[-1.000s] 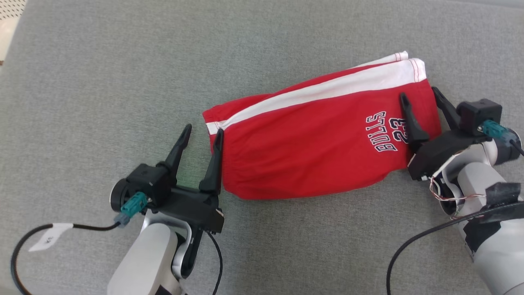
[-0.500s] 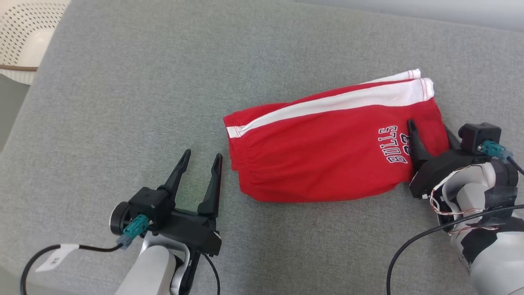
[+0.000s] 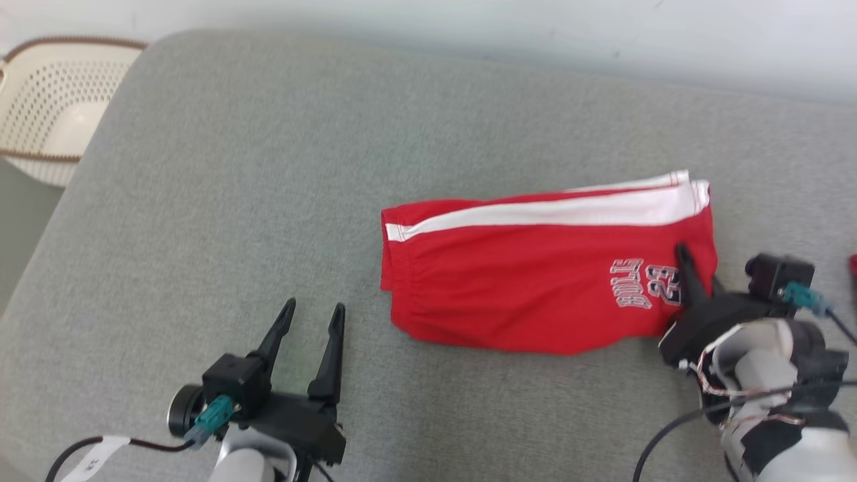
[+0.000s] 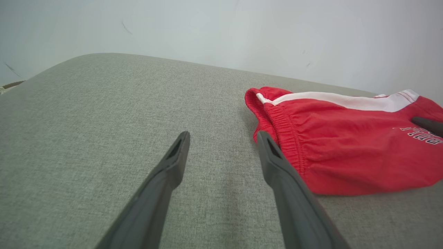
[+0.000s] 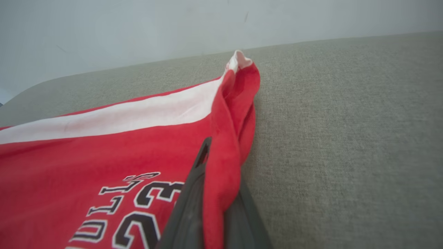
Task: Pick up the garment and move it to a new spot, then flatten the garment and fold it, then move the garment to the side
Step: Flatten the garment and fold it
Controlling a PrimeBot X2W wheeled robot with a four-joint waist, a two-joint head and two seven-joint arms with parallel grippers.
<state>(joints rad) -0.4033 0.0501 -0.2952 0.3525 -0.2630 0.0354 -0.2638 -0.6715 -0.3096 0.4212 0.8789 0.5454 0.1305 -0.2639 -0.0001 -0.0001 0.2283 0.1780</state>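
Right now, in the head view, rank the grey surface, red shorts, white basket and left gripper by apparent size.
1. grey surface
2. red shorts
3. left gripper and white basket: these look alike. The basket is cut off by the frame edge and lies farther away, so I won't rank them.

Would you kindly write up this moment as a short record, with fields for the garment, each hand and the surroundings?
garment: red shorts with a white side stripe, folded, lying on the grey cushion
right hand: shut on the hem end of the shorts
left hand: open, beside the waistband, not touching it
nearby: pale perforated basket, far left
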